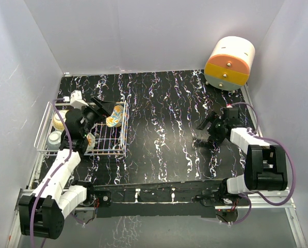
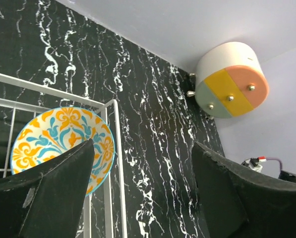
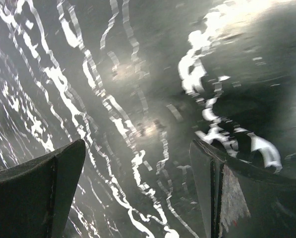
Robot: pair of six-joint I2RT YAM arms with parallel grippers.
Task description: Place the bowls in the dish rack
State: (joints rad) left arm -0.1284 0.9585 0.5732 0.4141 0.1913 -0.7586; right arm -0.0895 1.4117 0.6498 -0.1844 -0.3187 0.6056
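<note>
- The dish rack [image 1: 120,150] sits at the left side of the table [image 1: 164,129], and from where I stand every bowl I can find is inside it.
- An orange-and-blue bowl [image 1: 115,117] stands on edge against the rack's right end. The left wrist view shows it tucked into the wire corner.
- A pale yellow bowl [image 1: 59,119] and a grey-white bowl [image 1: 54,138] are at the far left end of the rack, one beside the other.
- A fourth bowl [image 1: 90,139] peeks out near the rack's front wall, mostly hidden by the left arm, so I cannot say how it is seated.
- The left gripper [image 1: 103,110] hangs over the rack just beside the orange-and-blue bowl. Its fingers are spread apart with nothing between them, and the bowl is not touching them.
- The right gripper [image 1: 201,133] is low over bare table well away on the right, fingers wide apart and empty. Its own camera sees only the marbled surface.
- No bowl lies loose on the table, and none is near the round drawer unit [image 1: 230,63] in the far corner.
- By my reckoning the loading looks finished or all but finished. What may be left is lifting the left arm clear without knocking the upright bowl, and checking that the half-hidden one sits properly.
</note>
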